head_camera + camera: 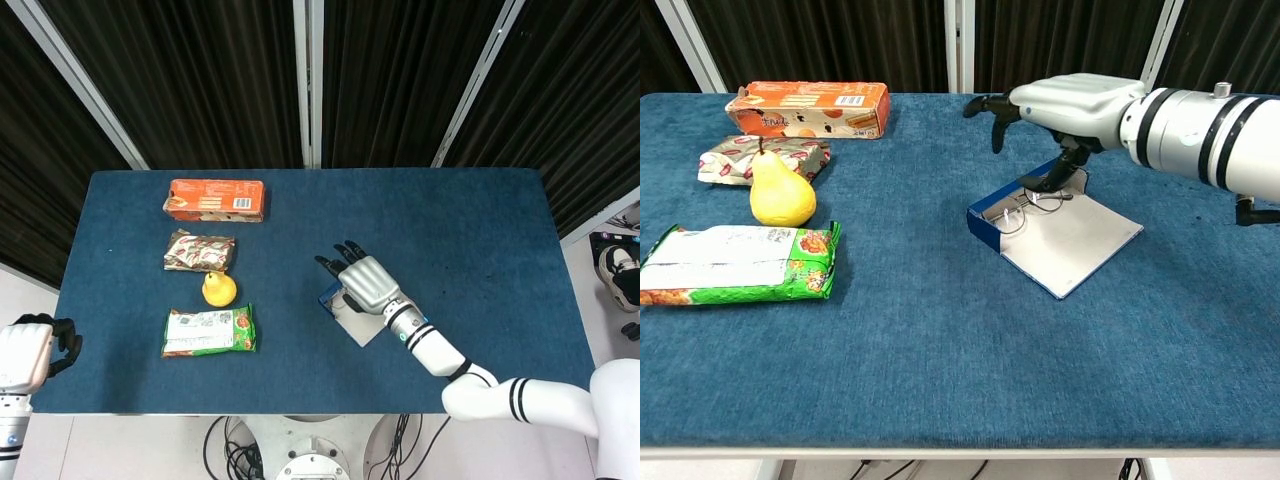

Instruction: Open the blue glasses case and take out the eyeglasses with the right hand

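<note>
The blue glasses case (992, 214) lies open on the blue table, its grey lid (1072, 243) folded flat toward me. Thin wire-framed eyeglasses (1028, 207) lie in the blue tray. My right hand (1070, 105) hovers over the case's far side with its fingers spread, and its thumb (1052, 177) reaches down close to the glasses; I see nothing held. From the head view the right hand (362, 281) covers most of the case (330, 297). My left hand (32, 352) hangs off the table's front left corner, holding nothing.
On the left side lie an orange box (808, 109), a silver snack pack (765, 158), a yellow pear (782, 194) and a green snack bag (740, 264). The table's right edge (572, 290) is well beyond the case.
</note>
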Motion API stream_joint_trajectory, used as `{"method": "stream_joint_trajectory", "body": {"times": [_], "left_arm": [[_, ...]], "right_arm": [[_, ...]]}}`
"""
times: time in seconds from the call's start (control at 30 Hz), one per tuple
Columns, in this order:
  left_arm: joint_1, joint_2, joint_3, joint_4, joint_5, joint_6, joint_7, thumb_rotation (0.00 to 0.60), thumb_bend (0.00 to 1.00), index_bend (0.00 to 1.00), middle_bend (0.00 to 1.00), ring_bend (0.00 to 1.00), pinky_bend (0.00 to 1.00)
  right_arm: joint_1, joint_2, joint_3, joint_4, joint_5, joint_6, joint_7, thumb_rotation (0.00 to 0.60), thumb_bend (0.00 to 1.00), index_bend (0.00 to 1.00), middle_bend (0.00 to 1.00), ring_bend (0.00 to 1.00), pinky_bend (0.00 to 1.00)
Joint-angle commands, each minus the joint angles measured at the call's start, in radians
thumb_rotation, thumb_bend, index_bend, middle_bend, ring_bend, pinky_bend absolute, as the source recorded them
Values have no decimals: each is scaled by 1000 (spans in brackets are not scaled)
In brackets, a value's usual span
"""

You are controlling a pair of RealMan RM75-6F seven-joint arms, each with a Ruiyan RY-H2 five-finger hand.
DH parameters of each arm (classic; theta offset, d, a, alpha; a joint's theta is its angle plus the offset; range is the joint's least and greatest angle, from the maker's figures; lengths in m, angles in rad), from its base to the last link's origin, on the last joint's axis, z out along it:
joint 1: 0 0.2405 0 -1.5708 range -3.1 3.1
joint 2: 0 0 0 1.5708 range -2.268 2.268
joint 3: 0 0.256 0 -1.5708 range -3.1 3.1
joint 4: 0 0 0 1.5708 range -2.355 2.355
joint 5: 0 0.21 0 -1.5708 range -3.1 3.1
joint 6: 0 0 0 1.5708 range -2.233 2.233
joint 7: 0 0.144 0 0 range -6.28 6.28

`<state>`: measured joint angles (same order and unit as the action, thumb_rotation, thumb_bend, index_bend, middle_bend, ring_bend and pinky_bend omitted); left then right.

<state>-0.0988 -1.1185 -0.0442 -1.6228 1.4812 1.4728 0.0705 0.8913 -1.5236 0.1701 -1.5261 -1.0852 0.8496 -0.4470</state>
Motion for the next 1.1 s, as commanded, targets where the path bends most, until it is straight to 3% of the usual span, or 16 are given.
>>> {"method": "stream_joint_trajectory", "body": {"times": [0.03,0.27,0.5,1.1], "left_arm": [[0,0,0,-1,-1,0,3,600,411,703,712,525,462],[0,0,-1,0,-3,0,1,600,411,702,712,526,463],[0,1,0,0,-2,-1,-2,600,412,702,712,525,462],[0,3,1,1,0,-2,-11,600,411,700,712,526,460]], "right_arm": [[12,0,-11,40,30,-13,-42,600,323,169,265,0,0],[58,-57,-26,156,75,-66,-96,600,348,299,269,0,0],[82,-88,-29,225,89,-80,-114,600,387,334,271,0,0],[102,-123,-28,271,99,-100,-87,600,398,435,297,0,0]]}}
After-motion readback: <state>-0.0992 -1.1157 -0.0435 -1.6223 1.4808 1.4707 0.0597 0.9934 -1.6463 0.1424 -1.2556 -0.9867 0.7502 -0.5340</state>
